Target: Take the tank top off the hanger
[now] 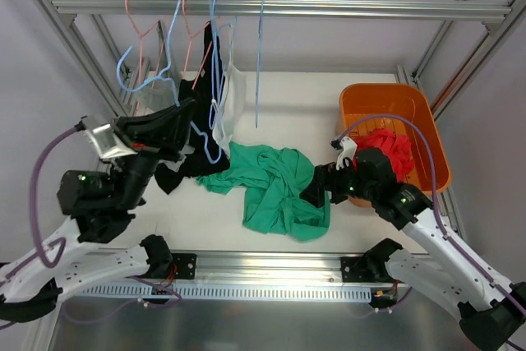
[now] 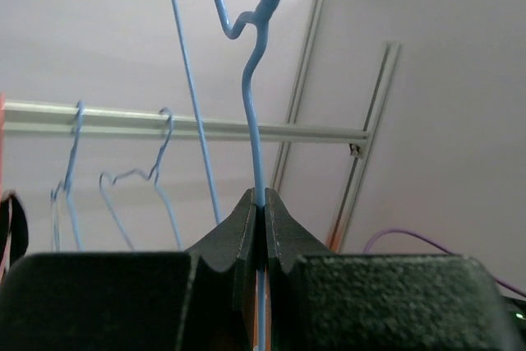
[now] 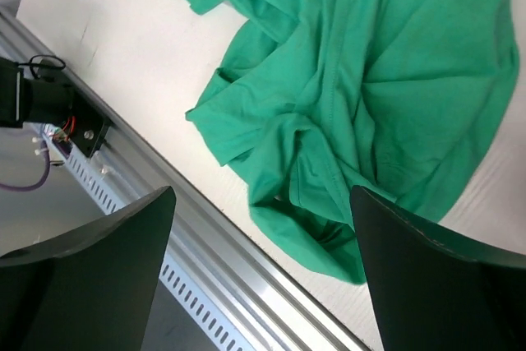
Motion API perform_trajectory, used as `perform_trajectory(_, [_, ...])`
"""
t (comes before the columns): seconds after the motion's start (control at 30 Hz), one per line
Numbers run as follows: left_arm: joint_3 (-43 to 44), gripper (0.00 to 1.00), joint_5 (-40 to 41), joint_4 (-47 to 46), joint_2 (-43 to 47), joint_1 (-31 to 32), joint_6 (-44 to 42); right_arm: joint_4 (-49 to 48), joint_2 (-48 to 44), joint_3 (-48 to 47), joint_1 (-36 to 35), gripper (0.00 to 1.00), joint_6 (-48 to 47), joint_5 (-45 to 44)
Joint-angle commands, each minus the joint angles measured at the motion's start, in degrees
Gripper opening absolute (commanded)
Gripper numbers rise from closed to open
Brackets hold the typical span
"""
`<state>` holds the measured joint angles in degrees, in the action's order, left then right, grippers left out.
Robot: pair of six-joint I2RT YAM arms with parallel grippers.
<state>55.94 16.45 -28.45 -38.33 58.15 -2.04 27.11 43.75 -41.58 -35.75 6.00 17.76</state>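
**Green tank top down on the table, left pincer clamped on a blue hanger**

The green tank top (image 1: 275,191) lies crumpled on the white table (image 1: 304,113), near its front edge and between the two arms. No hanger wire can be seen running through it. In the right wrist view its folds and hems spread across the table right up to the aluminium front rail (image 3: 205,269).

The left pincer (image 2: 260,203) is pressed together on the thin wire of a blue hanger (image 2: 251,104), which rises from between the fingertips and kinks near the top. From above, this pincer (image 1: 187,108) sits raised at the left, amid the hanging clutter.

The right pincer (image 3: 261,203) is spread wide with nothing in it, its two fingers straddling the near edge of the green cloth from above. In the top view it (image 1: 316,187) is at the cloth's right side.

A black garment (image 1: 197,162) trails onto the table just beside the left pincer, touching the green cloth's left end. A white garment (image 1: 234,96) hangs close behind it. More blue hangers and pink hangers (image 1: 136,34) hang from the overhead bar (image 1: 329,8), crowding the left pincer. At the right stands an orange basket (image 1: 386,88) holding a red cloth (image 1: 393,147), just behind the right arm.
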Motion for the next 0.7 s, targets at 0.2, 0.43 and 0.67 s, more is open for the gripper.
perform_trajectory(0.2, [-6.5, 0.00, 6.1, 36.1, 15.9, 0.2, 15.7, -2.9, 5.3, -1.6, -0.3, 0.96, -2.6, -6.1])
perform_trajectory(0.43, [3.4, 0.00, 4.5, 50.1, 3.9, 0.2, 18.0, -2.9, 7.2, -2.6, -0.2, 0.96, -2.8, -6.7])
perform_trajectory(0.67, [28.0, 0.00, 12.0, 60.9, -18.9, -3.1, 21.3, -2.3, 5.8, -3.2, -0.2, 0.96, -2.6, -6.0])
